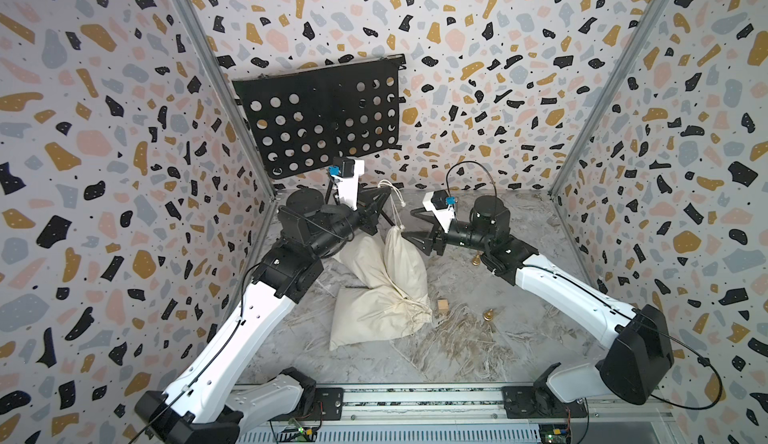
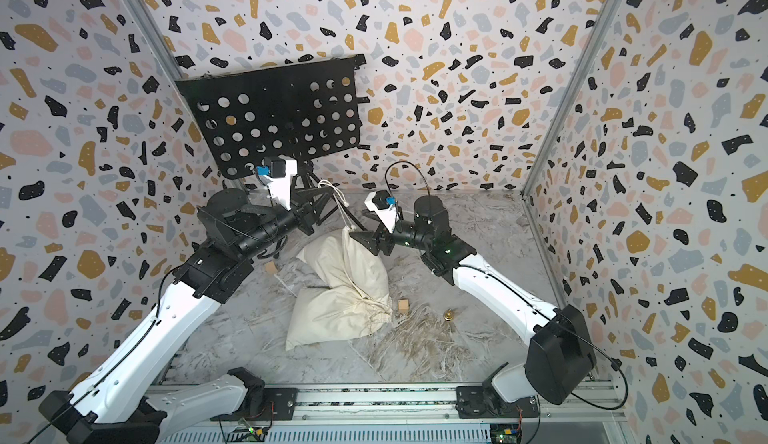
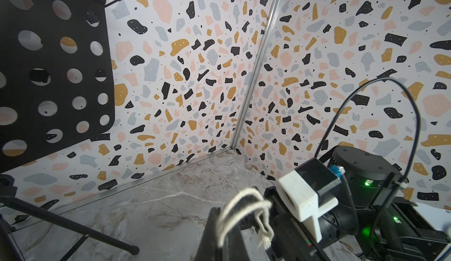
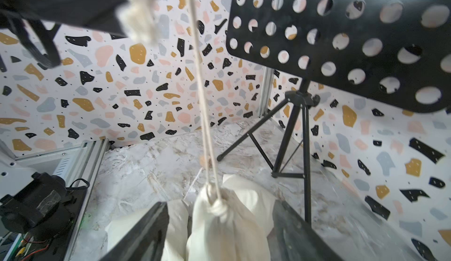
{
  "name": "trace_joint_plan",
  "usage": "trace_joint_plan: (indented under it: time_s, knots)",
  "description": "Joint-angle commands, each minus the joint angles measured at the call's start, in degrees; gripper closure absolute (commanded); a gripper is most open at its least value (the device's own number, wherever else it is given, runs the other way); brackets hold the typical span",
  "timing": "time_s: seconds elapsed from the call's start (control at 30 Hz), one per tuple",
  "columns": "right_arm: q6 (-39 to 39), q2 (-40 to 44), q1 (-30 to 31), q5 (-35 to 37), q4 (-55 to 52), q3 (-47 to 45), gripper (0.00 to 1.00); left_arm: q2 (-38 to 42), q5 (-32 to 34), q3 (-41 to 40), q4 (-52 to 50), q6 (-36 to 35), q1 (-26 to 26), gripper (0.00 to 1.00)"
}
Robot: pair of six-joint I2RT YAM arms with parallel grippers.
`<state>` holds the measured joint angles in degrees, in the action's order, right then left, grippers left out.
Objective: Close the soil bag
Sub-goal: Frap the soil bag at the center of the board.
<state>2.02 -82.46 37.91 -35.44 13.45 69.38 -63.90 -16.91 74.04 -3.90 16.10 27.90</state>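
1 soil bag (image 1: 405, 263), neck (image 4: 214, 204) cinched; left gripper (image 1: 383, 197) pinches drawstring (image 4: 204, 125); right gripper (image 1: 417, 226) wide.

Soil bag (image 1: 405, 263) stands behind a lying sack (image 1: 365, 317) (music stand (image 1: 320, 117) beyond).

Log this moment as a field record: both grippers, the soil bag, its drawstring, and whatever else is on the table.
left gripper: shut on the drawstring, above the bag
right gripper: open, jaws on either side of the bag's neck, not touching it
soil bag: neck gathered tight, knot at the top, body resting on the table
drawstring: taut from the neck up to the left gripper
second bag: lying flat in front of the soil bag
other items: wooden cube, brass piece, music stand
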Motion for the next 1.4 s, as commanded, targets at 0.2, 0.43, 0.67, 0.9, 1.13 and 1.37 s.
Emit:
trace_joint_plan:
  time_s: [0.2,0.43,0.67,0.9,1.13,1.37]
  knots:
    - [1.53,-7.04,2.08,1.23,-6.06,10.89,0.58,1.56,-1.56,2.58,5.76,1.48,-0.3,1.0]
    - [6.26,-14.33,1.81,12.33,-13.06,7.28,0.89,3.53,-3.47,7.97,5.04,4.89,-0.38,1.0]
    - [4.57,-21.84,-4.81,21.95,-14.13,1.45,0.87,3.96,-2.04,19.37,1.85,3.02,-0.82,1.0]
    - [3.88,-23.91,-7.28,31.93,-17.74,2.51,0.85,2.19,-0.37,26.6,1.53,1.63,-0.97,1.0]
    - [5.01,-28.37,-7.45,36.91,-23.78,6.12,0.78,1.85,0.9,24.95,2.96,1.76,-0.96,1.0]
    - [4.61,-26.43,-7.49,33.78,-22.94,8.0,1.0,0.3,-0.03,18.23,4.94,5.26,-1.08,1.0]
